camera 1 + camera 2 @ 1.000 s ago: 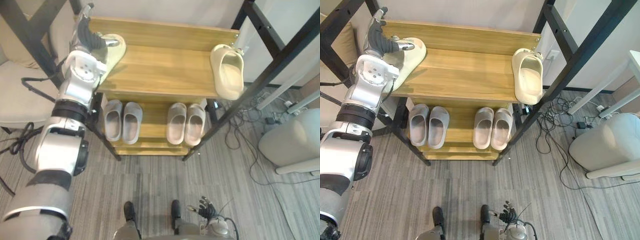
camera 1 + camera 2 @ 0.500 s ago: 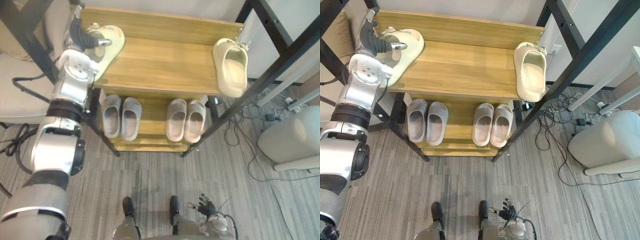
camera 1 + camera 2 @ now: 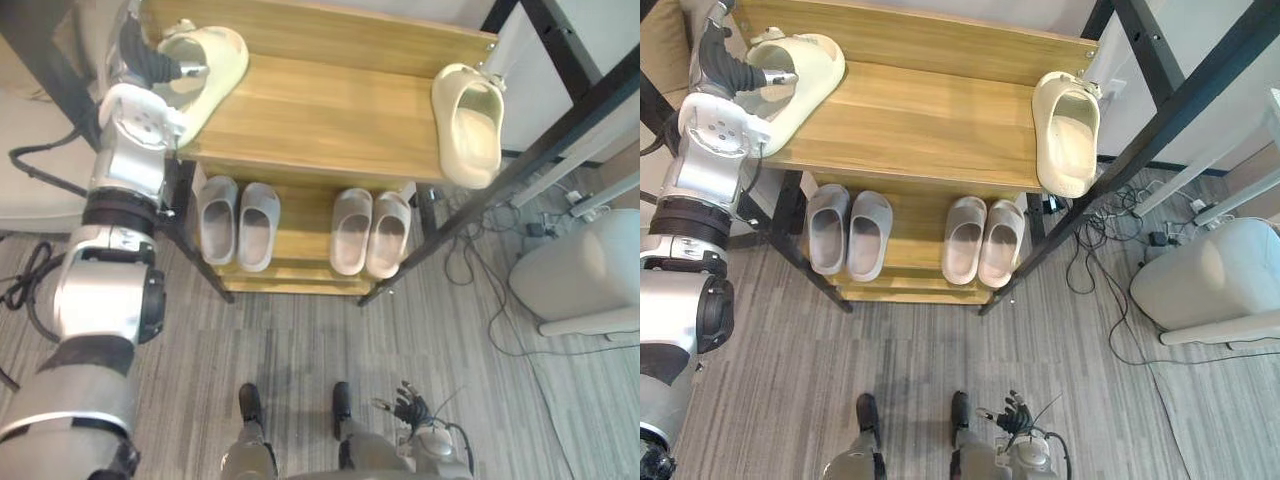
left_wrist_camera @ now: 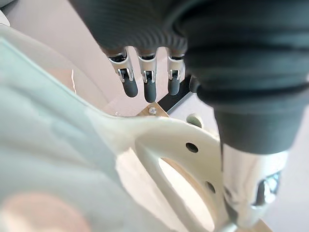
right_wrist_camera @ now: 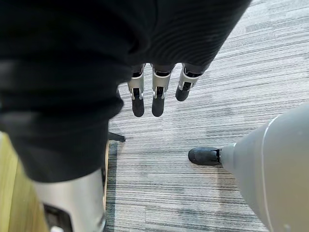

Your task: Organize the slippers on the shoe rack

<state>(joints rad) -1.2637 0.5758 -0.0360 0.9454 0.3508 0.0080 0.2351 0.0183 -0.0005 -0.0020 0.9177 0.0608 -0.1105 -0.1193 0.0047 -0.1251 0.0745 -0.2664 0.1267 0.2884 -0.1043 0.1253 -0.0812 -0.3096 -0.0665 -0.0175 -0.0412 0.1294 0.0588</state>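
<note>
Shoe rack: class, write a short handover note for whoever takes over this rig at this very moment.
Left hand: open at a cream slipper, thumb in its opening, at the left end of the top shelf; the slipper lies at an angle.
Right hand: open, holding nothing, low above the floor.
Second cream slipper: right end of the top shelf, far from its mate.
Done: left grey pair and right grey pair sit side by side on the lower shelf.
Left: bring the cream slippers together, straight.
</note>
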